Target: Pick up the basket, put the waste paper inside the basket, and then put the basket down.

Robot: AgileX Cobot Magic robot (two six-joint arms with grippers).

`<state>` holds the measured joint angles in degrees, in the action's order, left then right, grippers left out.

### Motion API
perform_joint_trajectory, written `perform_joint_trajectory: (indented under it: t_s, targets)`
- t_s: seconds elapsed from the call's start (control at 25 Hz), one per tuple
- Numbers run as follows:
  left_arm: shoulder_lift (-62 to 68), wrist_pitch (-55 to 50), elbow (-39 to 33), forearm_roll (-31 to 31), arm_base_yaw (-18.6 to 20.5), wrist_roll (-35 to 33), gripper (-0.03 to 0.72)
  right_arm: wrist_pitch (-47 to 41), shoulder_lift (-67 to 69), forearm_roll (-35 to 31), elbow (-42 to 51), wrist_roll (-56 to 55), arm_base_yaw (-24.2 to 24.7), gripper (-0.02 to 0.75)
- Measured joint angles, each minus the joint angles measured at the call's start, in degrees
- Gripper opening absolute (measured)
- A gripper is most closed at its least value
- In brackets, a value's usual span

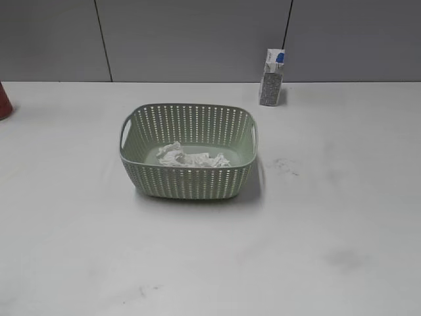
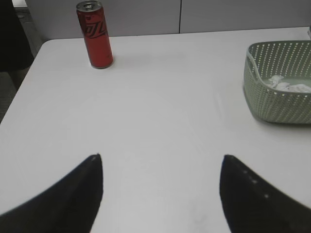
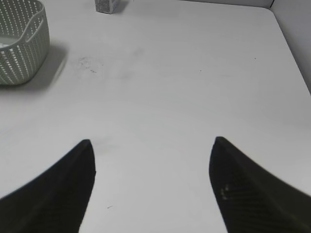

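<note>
My left gripper (image 2: 160,167) hangs wide open and empty well short of the basket (image 1: 189,153), mid-table with the paper (image 1: 191,158) inside, light, stiff plastic best taken by its end handles, and my right gripper (image 3: 153,150) likewise.

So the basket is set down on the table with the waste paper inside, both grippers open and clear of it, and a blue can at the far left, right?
Nearly: the can is red, not blue, as the left wrist view shows. Otherwise correct: the basket sits on the table with the waste paper inside, left gripper and right gripper open and clear.
</note>
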<state>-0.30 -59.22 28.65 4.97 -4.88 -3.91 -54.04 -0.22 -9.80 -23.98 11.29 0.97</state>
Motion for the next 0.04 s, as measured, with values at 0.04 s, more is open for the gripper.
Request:
perform_joint_trajectory:
  t_s: [0.04]
  targets:
    - [0.0,0.0,0.0,0.0,0.0,0.0,0.565,0.0,0.0,0.0,0.0,0.0,0.0,0.582]
